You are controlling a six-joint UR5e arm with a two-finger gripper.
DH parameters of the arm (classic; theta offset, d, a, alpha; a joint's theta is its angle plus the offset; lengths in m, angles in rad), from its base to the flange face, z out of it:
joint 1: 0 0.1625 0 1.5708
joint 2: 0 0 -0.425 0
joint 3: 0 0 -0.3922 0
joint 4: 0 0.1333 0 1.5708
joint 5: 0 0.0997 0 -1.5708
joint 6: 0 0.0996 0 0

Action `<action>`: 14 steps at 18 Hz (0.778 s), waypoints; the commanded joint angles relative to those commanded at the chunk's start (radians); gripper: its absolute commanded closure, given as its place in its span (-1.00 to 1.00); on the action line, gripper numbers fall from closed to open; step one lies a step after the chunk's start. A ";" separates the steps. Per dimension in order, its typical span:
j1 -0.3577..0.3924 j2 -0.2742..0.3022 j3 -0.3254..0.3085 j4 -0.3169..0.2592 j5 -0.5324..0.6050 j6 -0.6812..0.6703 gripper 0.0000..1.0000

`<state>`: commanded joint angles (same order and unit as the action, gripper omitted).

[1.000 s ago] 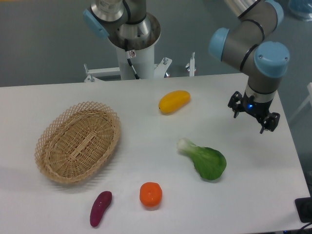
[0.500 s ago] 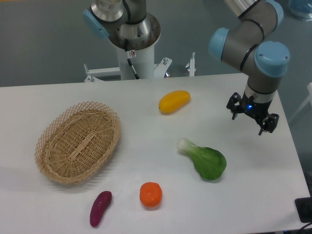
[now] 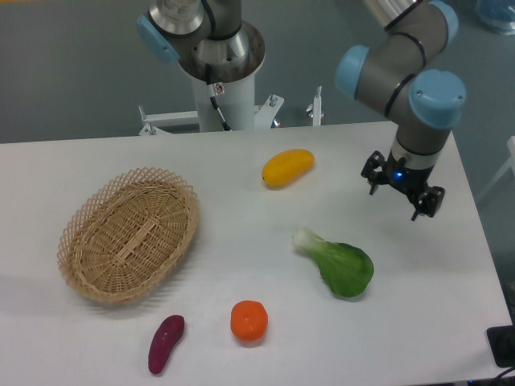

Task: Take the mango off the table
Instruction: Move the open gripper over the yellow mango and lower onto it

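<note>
1. Camera view: the tool (image 3: pixel 396 195) hangs above the table (image 3: pixel 241 265), fingers spread, gripping nothing.
2. The mango (image 3: pixel 287 167) lies on the table's far side, well to the tool's left, near the bok choy (image 3: pixel 338 263).

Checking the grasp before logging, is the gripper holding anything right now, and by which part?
Nothing is held. The gripper hangs open above the table, to the right of the mango, which lies untouched.

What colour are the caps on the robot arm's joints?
Light blue, seen in the fixed camera view, on the joint cap just above the gripper.
</note>
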<state>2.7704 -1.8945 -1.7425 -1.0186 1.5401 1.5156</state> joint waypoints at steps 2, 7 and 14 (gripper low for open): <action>-0.006 0.034 -0.032 0.002 -0.002 0.000 -1.00; -0.057 0.129 -0.161 -0.008 0.000 -0.003 -1.00; -0.066 0.249 -0.367 -0.008 0.003 -0.002 -1.00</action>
<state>2.7044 -1.6460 -2.1091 -1.0262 1.5432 1.5140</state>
